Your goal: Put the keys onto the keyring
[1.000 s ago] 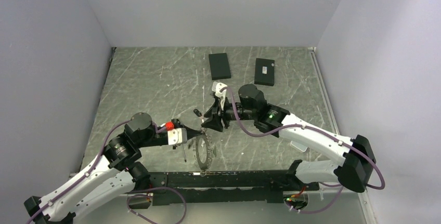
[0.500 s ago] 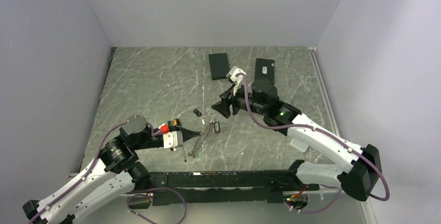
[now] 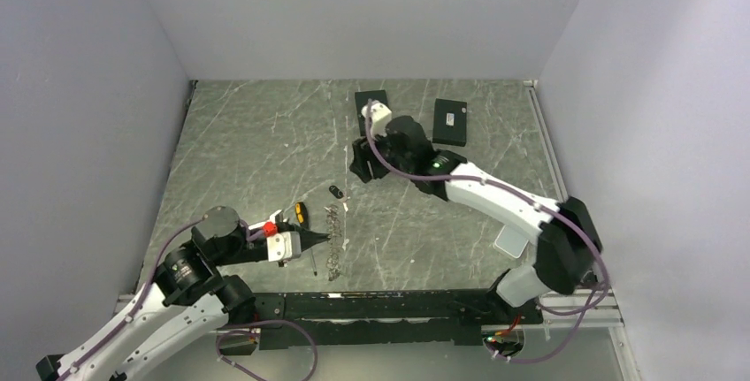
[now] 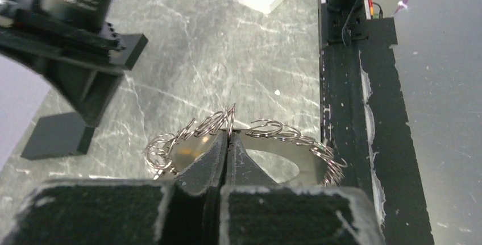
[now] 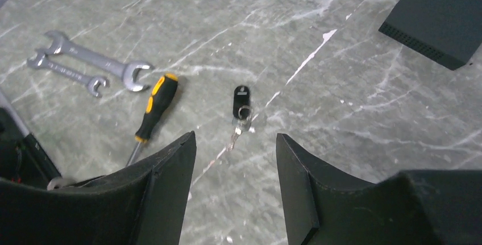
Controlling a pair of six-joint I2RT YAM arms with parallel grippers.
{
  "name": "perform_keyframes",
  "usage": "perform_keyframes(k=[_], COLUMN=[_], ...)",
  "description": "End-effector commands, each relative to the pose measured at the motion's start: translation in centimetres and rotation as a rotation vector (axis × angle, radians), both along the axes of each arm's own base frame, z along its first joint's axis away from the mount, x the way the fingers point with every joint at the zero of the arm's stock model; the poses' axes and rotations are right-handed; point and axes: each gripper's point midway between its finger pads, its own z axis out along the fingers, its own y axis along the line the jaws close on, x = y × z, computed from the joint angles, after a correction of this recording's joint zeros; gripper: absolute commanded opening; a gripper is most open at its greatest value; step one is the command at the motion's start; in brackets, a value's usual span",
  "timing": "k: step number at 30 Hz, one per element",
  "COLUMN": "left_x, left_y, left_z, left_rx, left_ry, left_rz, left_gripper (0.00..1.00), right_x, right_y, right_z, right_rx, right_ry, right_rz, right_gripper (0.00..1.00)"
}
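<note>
The keyring is a thin wire loop rimmed with small silver rings. My left gripper is shut on its wire, holding it well above the table. From the top view the keyring hangs edge-on right of the left gripper. My right gripper is open and empty, farther back. In the right wrist view its jaws stand wide above a loose black-headed key lying on the table.
A yellow-and-black screwdriver and two silver wrenches lie left of the loose key. Two black boxes sit at the back. A white tray lies at the right. The black frame rail runs along the near edge.
The right gripper let go near the keyring, opened wider and drew back toward the far side. The left gripper moved left with the keyring, which now hangs edge-on.
</note>
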Motion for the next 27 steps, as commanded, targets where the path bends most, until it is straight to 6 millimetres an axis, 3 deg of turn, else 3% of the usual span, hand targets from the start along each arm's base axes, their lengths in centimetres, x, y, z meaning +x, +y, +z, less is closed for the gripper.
perform_keyframes(k=[1, 9, 15, 19, 27], left_x=[-0.2, 0.6, 0.1, 0.2, 0.5], left_y=[1.0, 6.1, 6.1, 5.8, 5.7], left_z=[-0.6, 1.9, 1.9, 1.5, 1.3], left_rx=[0.016, -0.11, -0.105, -0.089, -0.087], left_ry=[0.02, -0.098, -0.095, -0.085, -0.083], left_rz=[0.037, 0.287, 0.265, 0.253, 0.264], left_gripper=[0.0, 0.0, 0.0, 0.0, 0.0], right_x=[3.1, 5.8, 6.2, 5.8, 3.2], right_y=[1.9, 5.8, 7.1, 7.4, 7.1], right_z=[-0.1, -7.4, -11.2, -12.4, -13.5], right_rx=[-0.005, -0.14, -0.268, -0.289, -0.35], right_ry=[0.084, 0.303, 0.336, 0.366, 0.392], right_rz=[-0.101, -0.285, -0.343, -0.337, -0.33], right_gripper=[0.57, 0.55, 0.49, 0.39, 0.4])
